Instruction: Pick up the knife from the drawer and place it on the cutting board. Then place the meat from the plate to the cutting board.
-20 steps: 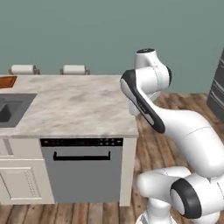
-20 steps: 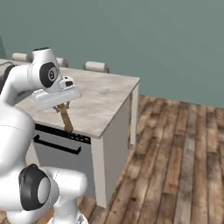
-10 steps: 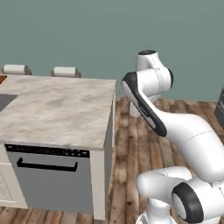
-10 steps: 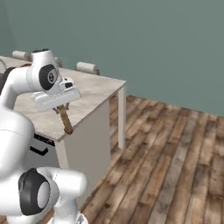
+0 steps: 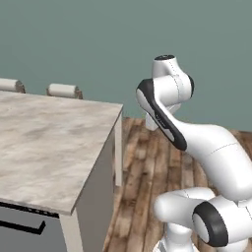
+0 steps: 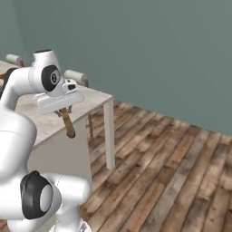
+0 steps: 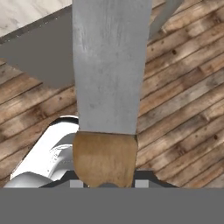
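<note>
My gripper (image 6: 61,108) hangs beside the corner of the marble island, shut on the knife (image 6: 68,125). The brown wooden handle slants down below the hand in the right base view. Seen from the hand, the handle (image 7: 105,157) sits between the fingertips of my gripper (image 7: 106,183) and the grey blade (image 7: 109,65) runs straight up the picture, over wooden floor and the island's edge. My white arm (image 5: 167,113) rises at the right of the left base view. A sliver of the cutting board shows at the left edge of the right base view; the drawer, meat and plate are out of view.
The marble-topped island (image 5: 44,147) fills the left, its corner (image 6: 93,97) just behind the gripper. A dishwasher front with a black handle (image 5: 22,227) is below it. Two stool backs (image 5: 64,90) stand beyond. Wooden floor (image 6: 158,158) stretches right toward a teal wall.
The whole scene has slid left in both base views, so the base has moved; sink and cabinets have left the picture. The knife stays gripped the same way.
</note>
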### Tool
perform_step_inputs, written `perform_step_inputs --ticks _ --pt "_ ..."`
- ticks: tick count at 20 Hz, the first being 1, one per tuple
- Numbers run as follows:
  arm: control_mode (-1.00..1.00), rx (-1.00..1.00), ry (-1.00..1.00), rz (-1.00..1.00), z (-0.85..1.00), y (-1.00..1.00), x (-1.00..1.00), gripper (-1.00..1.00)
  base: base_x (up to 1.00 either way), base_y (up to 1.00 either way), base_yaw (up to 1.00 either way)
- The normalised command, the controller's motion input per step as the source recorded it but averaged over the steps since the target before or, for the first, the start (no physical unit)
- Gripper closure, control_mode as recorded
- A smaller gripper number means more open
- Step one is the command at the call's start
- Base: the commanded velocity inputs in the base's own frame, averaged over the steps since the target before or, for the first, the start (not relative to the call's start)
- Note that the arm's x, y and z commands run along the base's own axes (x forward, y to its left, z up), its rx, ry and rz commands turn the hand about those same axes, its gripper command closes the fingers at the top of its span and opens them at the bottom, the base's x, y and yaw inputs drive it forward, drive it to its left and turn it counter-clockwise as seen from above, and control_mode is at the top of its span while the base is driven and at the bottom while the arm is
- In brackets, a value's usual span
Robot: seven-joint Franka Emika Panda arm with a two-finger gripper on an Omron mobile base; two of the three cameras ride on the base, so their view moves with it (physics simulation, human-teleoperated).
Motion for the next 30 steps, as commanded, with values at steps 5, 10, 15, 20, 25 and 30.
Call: perform_step_inputs --ticks 5,10,15,20,25,30 --pt "1.00 0.00 0.00 0.00 0.00 0.00 0.00 1.00 1.00 -1.00 0.28" --pt "1.00 0.00 0.00 0.00 0.00 0.00 0.00 1.00 1.00 -1.00 0.32" --pt "1.00 0.00 0.00 0.00 0.00 0.00 0.00 1.00 1.00 -1.00 0.35" --pt "1.00 0.00 0.00 0.00 0.00 0.00 0.00 1.00 1.00 -1.00 0.36" --pt "1.00 0.00 0.00 0.00 0.00 0.00 0.00 1.00 1.00 -0.99 0.37" --pt "1.00 0.00 0.00 0.00 0.00 0.00 0.00 1.00 0.91 -0.98 0.43"
